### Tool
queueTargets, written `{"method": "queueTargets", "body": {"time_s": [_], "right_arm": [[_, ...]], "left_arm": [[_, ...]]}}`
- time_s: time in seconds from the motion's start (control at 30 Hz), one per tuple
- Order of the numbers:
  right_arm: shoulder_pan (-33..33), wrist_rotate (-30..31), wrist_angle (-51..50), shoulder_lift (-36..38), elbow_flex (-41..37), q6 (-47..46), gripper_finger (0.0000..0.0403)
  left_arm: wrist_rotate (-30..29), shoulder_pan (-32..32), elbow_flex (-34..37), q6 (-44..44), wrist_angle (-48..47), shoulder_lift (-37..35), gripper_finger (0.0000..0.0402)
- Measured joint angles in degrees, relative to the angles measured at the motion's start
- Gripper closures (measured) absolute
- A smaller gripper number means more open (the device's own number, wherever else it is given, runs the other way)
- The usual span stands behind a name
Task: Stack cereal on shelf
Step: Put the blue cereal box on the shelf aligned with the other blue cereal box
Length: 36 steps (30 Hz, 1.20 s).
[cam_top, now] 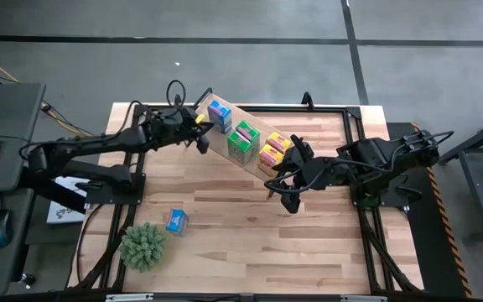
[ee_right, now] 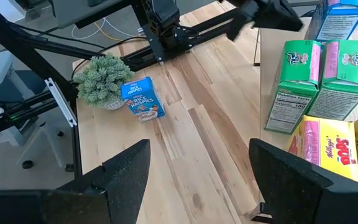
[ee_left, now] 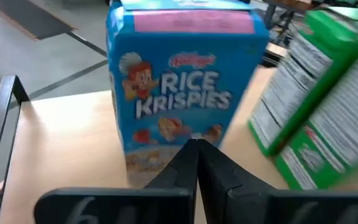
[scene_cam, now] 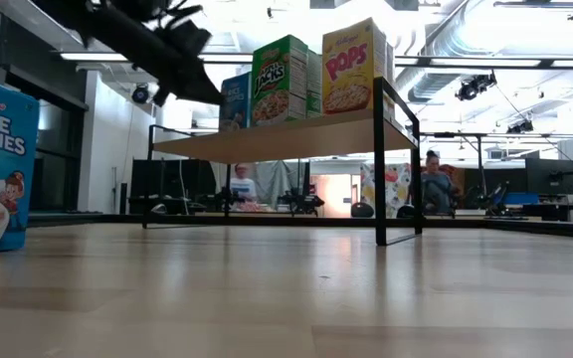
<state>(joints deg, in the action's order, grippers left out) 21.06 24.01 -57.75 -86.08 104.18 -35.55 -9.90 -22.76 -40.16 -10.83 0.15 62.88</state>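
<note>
High view, from left to right: a fuzzy green plant ball [cam_top: 142, 245] sits near the front left of the table [cam_top: 250, 243], and just beside it one blue cereal box [cam_top: 176, 221] stands alone on the boards, well apart from the shelf [cam_top: 250, 124]. The left gripper [cam_top: 201, 134] is up at the shelf's left end, right beside the blue box [cam_top: 219, 115] already standing there; its wrist view shows the fingers [ee_left: 194, 168] pressed together with nothing between them, the tips just in front of that box's printed face. Further along the plank stand the green boxes [cam_top: 243, 143] and then the yellow boxes [cam_top: 274, 151]. The right gripper [cam_top: 282, 186] hangs over the table just in front of the shelf's right end, fingers [ee_right: 126, 171] spread wide and empty.

The step in hand looks like fetching the last loose box. The right gripper is already spread and pointed toward it, but the left seems the better placed. It should come down squarely over the box's narrow sides, close on the middle of the cardboard so the box does not tip, and keep clear of the plant. Light cardboard will dent, so a gentle squeeze is enough. The left arm should back away from the shelf first, so it does not knock the standing row.
</note>
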Motion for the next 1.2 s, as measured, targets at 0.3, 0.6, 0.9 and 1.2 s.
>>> {"method": "queueTargets", "body": {"time_s": [0.3,0.6,0.9,1.2], "right_arm": [[0.00,2.58,-0.25,0.00,0.00,2.13,0.0137],[-0.02,5.30,-0.90,0.00,-0.02,4.16,0.0137],[-0.02,2.05,-9.36,0.00,-0.02,4.02,0.0137],[0.00,2.16,-13.46,0.00,-0.02,3.89,0.0137]], "left_arm": [[0.53,5.17,0.00,-2.64,-9.92,-16.52,0.0401],[-7.20,14.55,0.00,-8.92,-9.39,-22.79,0.0401],[-8.74,23.97,-0.26,-11.13,-1.92,-20.47,0.0401],[-7.62,39.41,-7.57,-15.26,-1.88,-18.73,0.0389]]}}
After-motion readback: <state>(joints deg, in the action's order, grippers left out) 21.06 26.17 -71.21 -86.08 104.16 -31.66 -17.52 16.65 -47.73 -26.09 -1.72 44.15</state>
